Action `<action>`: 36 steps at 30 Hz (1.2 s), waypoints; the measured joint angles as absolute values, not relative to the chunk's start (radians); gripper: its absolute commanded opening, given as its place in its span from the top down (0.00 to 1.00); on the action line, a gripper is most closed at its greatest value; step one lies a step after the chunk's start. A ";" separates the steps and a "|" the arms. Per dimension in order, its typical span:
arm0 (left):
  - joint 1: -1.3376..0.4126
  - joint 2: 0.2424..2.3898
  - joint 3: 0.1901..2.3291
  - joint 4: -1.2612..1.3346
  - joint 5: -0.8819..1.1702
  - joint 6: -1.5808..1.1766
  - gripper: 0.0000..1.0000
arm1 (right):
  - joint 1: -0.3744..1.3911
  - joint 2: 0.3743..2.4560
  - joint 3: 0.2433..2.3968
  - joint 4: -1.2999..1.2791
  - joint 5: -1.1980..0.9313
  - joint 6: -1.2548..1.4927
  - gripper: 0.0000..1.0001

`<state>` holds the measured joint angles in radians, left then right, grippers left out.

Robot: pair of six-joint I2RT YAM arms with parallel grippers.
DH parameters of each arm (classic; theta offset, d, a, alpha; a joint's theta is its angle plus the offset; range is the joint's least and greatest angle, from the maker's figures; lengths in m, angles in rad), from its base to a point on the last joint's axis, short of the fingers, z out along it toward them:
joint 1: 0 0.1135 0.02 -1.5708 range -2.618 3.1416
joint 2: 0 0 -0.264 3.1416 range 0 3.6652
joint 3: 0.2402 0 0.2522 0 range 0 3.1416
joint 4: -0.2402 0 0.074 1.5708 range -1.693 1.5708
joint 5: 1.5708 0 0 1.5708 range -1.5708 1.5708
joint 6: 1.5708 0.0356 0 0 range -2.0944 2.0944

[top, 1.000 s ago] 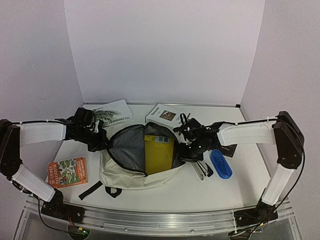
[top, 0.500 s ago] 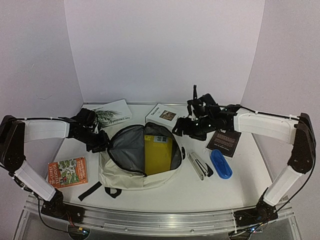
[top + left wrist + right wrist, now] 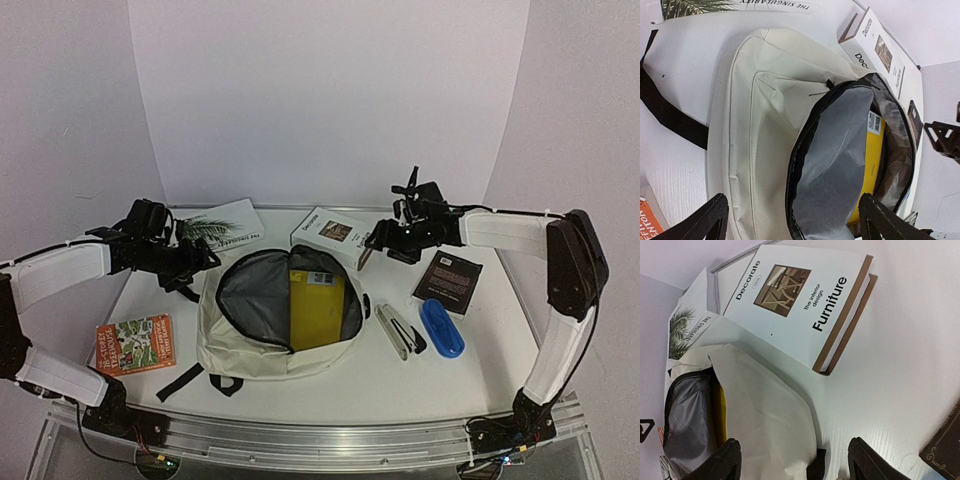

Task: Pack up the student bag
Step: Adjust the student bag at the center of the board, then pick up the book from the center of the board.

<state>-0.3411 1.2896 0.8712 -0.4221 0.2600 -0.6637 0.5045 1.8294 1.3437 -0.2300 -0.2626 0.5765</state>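
Though empty, left gripper (image 3: 795, 219), right gripper (image 3: 793, 458) wide.

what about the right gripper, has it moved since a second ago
Yes. The right gripper has pulled away from the student bag toward the back wall, now beside the Furniture book.

The student bag (image 3: 262, 335) lies flat mid-table — cream, unzipped wide, grey lining showing.

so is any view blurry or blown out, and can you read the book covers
Top external: soft even light, faint shadows, no glare, only the finer cover print too small to read. Left wrist: student bag sharp, white table beside it nearly washed out. Right wrist: furniture book cover crisp and readable, right fingers just dark silhouettes at the bottom edge.
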 measured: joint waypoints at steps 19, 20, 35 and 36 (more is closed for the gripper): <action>-0.297 1.269 0.871 -0.421 0.299 -0.690 0.07 | 0.474 2.123 1.422 0.051 -0.373 0.619 0.56; -0.297 1.269 0.871 -0.421 0.301 -0.690 0.07 | 0.472 2.133 1.429 0.058 -0.373 0.627 0.56; -0.293 1.269 0.871 -0.421 0.311 -0.707 0.06 | 0.465 2.184 1.444 0.109 -0.365 0.720 0.65; -0.293 1.269 0.871 -0.421 0.311 -0.707 0.06 | 0.465 2.189 1.446 0.115 -0.367 0.724 0.66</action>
<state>-0.2932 1.2694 0.8715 -0.4206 0.3111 -0.7067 0.4652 2.1888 1.4462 0.1151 -0.3671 0.7239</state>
